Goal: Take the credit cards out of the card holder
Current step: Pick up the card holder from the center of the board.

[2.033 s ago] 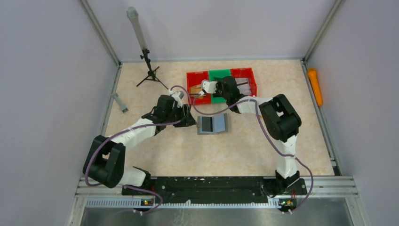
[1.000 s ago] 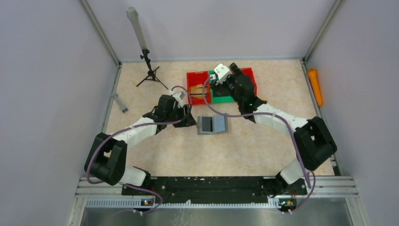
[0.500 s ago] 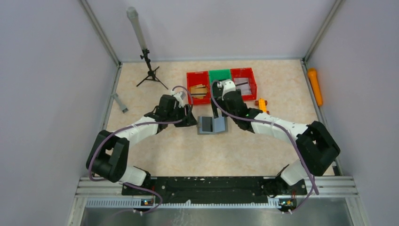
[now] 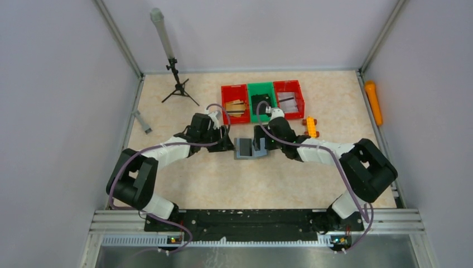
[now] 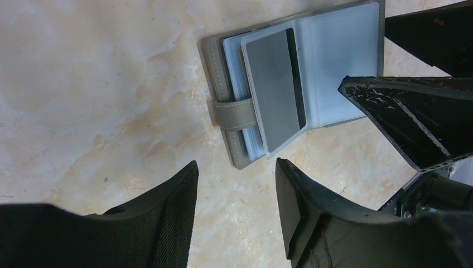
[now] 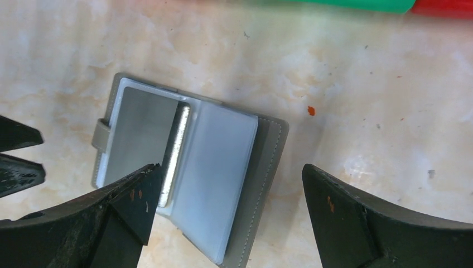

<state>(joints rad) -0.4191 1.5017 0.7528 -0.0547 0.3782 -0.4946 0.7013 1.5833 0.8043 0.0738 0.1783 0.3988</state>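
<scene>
Right hand (image 6: pixel 228 170) spread wide over card holder (image 6: pixel 195 167).

The holder (image 4: pixel 249 149) lies on the table (image 4: pixel 195 178) between the left gripper (image 4: pixel 226 143) and the right gripper (image 4: pixel 261 143). It is just ahead of the left fingertips and under the right gripper. A card (image 5: pixel 276 92) sits in its pocket on the side nearer the left gripper. Bins (image 4: pixel 260 84) stand beyond the right gripper.

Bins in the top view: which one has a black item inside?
The green bin, middle of the three, holds a black object. The left red bin holds tan pieces, the right red bin grey flat pieces.
</scene>
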